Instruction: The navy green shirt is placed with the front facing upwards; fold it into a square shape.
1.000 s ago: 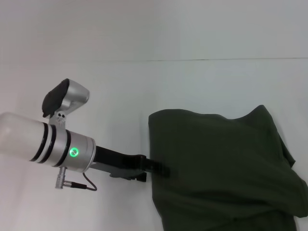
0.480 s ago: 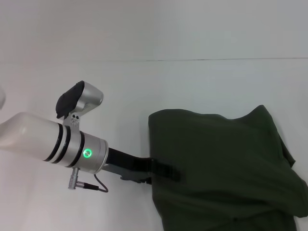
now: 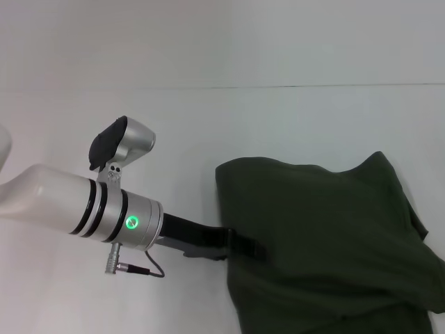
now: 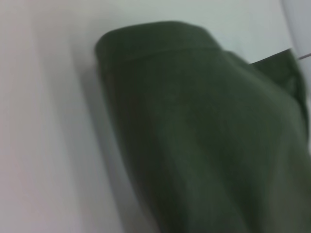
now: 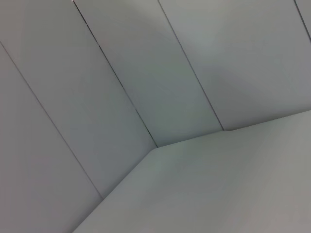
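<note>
**Left arm works the shirt's near-left edge**

The navy green shirt (image 3: pixel 327 243) lies on the white table (image 3: pixel 292 118) at about four o'clock in the head view, running off the lower and right edges. It is already doubled over: only plain green cloth shows, with no lettering in sight, and its left side forms a fairly straight edge. The far-right corner rises in a loose peak at about three o'clock, so the outline is not yet square.

The left gripper (image 3: pixel 245 247) reaches in low from eight o'clock, its dark tip touching the shirt's left edge roughly halfway down. Whether its fingers are clenched on the cloth, slipped under it or released cannot be told from these views. The left wrist view shows only the rounded corner and a seam of the shirt (image 4: pixel 204 136) close up, which suggests the arm is kept low and flat so the tip can meet the fold at table level.

The right gripper is out of sight; its wrist camera faces bare wall panels, so that arm appears parked away from the work.
</note>
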Robot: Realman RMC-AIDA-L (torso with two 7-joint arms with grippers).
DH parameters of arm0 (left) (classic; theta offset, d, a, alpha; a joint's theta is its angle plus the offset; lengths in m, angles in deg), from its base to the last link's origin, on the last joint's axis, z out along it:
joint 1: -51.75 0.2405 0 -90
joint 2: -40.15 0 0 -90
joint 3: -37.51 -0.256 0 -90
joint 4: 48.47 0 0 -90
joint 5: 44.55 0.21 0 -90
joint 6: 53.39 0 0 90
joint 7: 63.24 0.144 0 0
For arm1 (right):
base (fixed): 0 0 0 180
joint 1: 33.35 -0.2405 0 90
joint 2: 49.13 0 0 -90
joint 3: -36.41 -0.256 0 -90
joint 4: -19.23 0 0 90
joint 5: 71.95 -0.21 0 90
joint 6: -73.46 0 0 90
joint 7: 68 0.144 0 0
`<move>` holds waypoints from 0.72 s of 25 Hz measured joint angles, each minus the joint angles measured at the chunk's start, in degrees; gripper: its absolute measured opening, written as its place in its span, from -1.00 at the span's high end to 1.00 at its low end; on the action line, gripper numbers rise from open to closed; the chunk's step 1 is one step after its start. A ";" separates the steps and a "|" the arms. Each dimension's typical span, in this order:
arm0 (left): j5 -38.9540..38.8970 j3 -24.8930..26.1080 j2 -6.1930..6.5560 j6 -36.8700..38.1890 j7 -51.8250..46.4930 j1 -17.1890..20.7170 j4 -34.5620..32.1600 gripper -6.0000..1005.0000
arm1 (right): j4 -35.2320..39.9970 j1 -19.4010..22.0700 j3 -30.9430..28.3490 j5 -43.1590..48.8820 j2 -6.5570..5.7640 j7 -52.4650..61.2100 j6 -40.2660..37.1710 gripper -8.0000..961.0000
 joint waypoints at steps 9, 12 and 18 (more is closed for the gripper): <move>-1.18 -0.55 0.01 -0.23 2.66 -0.01 0.31 0.16 | -0.54 0.03 0.00 0.00 -0.01 -0.13 -0.10 -0.73; -1.04 -0.72 0.01 -0.56 2.67 -0.13 0.39 0.46 | -0.73 0.03 0.00 0.00 -0.01 -0.18 -0.09 -0.73; -1.36 0.21 0.06 -1.90 3.65 0.58 -0.01 0.77 | -0.75 -0.02 0.00 -0.04 0.21 -0.24 -0.09 -0.73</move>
